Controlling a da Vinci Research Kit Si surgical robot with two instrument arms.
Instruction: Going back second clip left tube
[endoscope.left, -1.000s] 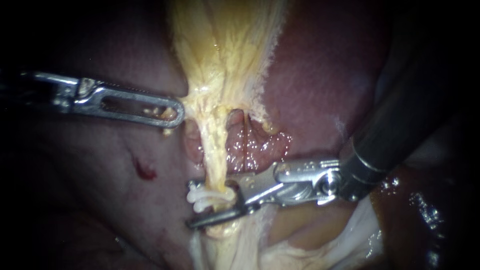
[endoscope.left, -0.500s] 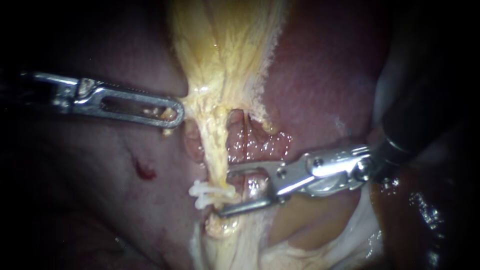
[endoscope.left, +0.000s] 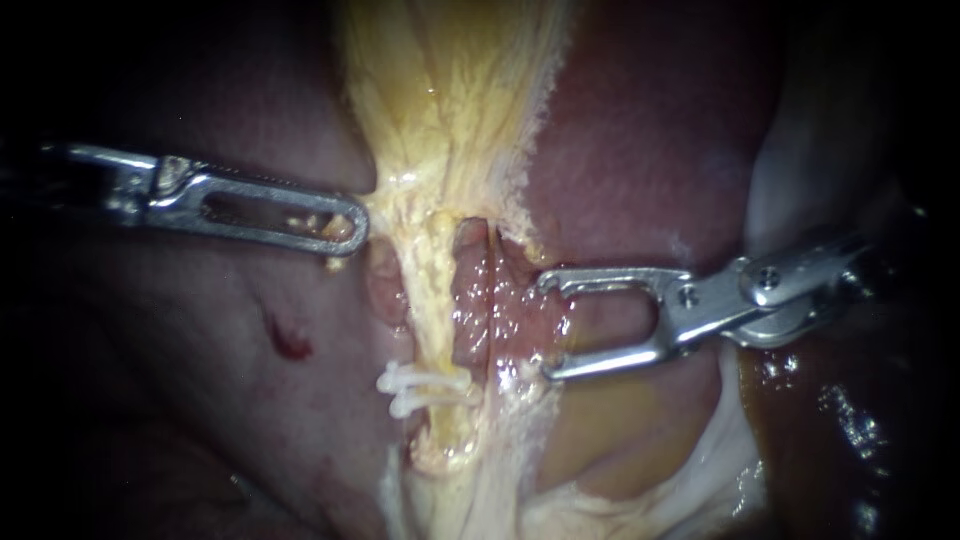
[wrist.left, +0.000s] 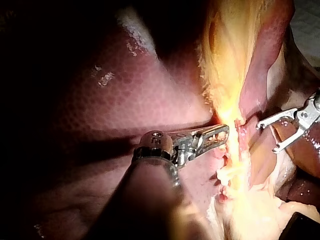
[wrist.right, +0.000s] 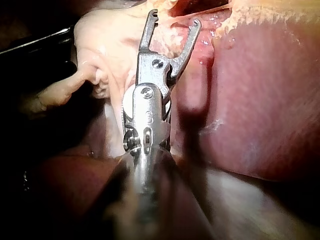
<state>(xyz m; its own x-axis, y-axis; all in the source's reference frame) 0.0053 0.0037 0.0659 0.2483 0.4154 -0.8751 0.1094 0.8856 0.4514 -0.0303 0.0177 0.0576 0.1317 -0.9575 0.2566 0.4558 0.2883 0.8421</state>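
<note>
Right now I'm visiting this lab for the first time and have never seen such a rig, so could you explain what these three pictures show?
This is a surgical robot working on a pig's liver on a bench. The wide picture comes from the endoscope's camera, close to the tissue. The other two come from cameras on each instrument's arm, looking along its shaft.

The left instrument is a thin shaft ending in two small jaws. They are shut on the edge of the yellow tissue and hold it to the side.

The right instrument has its jaws open and empty. It sits beside the left tube and does not touch it. That tube is the pale strand running down the middle, and the white clips are clamped across it.
</note>
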